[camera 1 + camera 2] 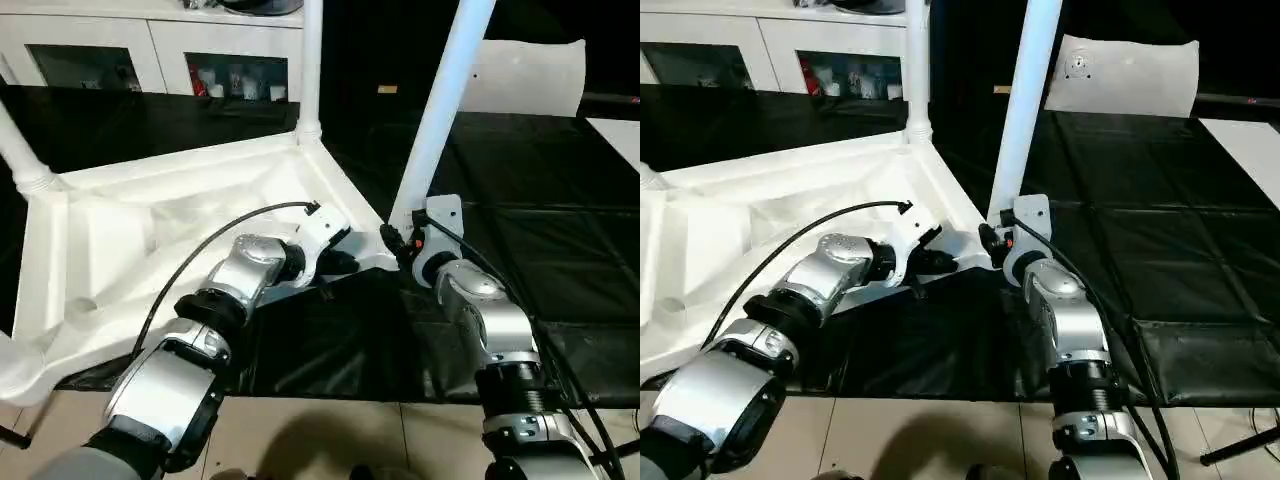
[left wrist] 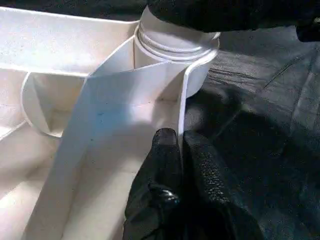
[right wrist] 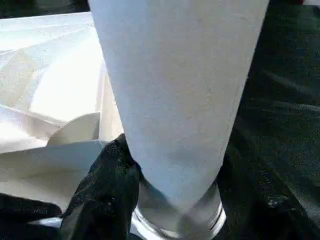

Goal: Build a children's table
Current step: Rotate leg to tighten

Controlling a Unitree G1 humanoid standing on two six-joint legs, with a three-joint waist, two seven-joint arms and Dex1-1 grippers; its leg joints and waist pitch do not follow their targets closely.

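A white tabletop is laid underside-up on the black-covered counter, with its near corner at the counter's front edge and bare black surface to the right. Its thin rim is pinched by the left gripper, jaws pressed together. A tilted leg seated in that corner's socket is clasped near its base by the right gripper; white glass-door cabinets are seen behind.
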